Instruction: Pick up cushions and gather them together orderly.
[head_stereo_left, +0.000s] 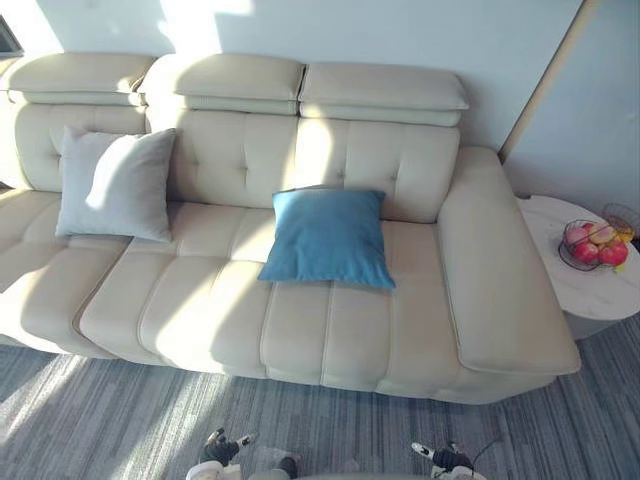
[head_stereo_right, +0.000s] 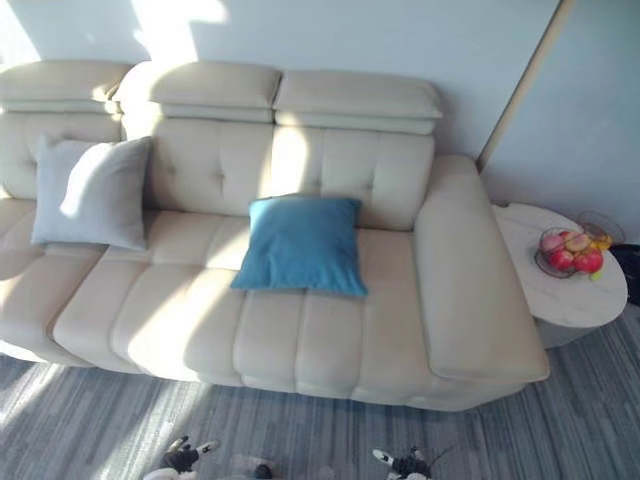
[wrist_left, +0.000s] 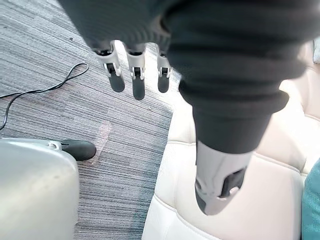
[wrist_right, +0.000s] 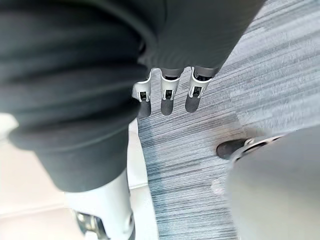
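2 cushions on the sofa (head_stereo_left: 330, 340), well apart. The grey cushion (head_stereo_left: 115, 185) is at the far left, standing nearly upright against the backrest. The blue cushion (head_stereo_left: 328, 238) is mid-right, leaning back with its lower edge on the seat and its top edge on the backrest. Both are roughly square, so no real long axis. Nothing gathered yet.

The left hand (wrist_left: 136, 82) hangs low at the near edge of the sofa, fingers straight and loosely spread, thumb apart, holding nothing. The right hand (wrist_right: 167, 97) is over the carpet (wrist_right: 200, 165) just off the sofa front, same pose, also empty.

Key geometry: both cushions lie far from the hands, up the seat toward the backrest. The blue one sits about midway between the 2 hands, so either arm could take it. The grey one is well to the left, so the left hand is clearly nearer.

My read: left goes to grey, right goes to blue, then bring them side by side. Each reach has to go forward over the seat, and a grab at a top corner looks easiest.

The side table (head_stereo_left: 590, 295) with a fruit bowl (head_stereo_left: 592, 245) sits right of the armrest, outside both reach paths.
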